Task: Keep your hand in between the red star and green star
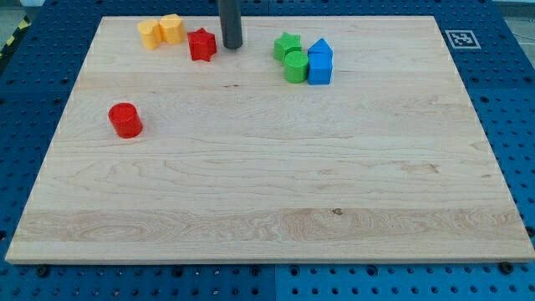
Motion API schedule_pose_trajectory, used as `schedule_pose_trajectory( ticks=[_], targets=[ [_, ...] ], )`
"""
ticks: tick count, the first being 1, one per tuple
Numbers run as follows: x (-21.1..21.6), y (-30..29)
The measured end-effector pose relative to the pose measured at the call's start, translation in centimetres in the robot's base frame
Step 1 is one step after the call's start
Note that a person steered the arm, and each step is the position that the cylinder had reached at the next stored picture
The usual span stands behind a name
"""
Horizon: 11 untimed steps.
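Observation:
The red star [201, 44] lies near the view's top, left of centre. The green star [287, 46] lies to its right, touching a green cylinder [295, 66]. My tip [232, 46] rests on the board between the two stars. It is just right of the red star, a small gap apart, and further from the green star. The dark rod rises out of the view's top.
Two blue blocks [320, 63] sit right of the green cylinder. Two yellow blocks [161, 31] lie at the top left, next to the red star. A red cylinder [125, 119] stands alone at the left. The wooden board [267, 209] lies on a blue pegboard.

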<state>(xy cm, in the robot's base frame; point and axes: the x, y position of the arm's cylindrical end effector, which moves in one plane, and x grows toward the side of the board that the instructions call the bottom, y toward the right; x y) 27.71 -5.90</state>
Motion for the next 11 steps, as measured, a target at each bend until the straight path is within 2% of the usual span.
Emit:
schedule_pose_trajectory(
  ticks=[1, 2, 6, 7, 8, 9, 11],
  targets=[
    [1.1, -1.0],
    [0.5, -3.8],
    [-4.8, -4.5],
    [-8.3, -4.5],
    [-8.5, -3.3],
    [-5.8, 0.2],
    [-0.9, 1.3]
  ],
)
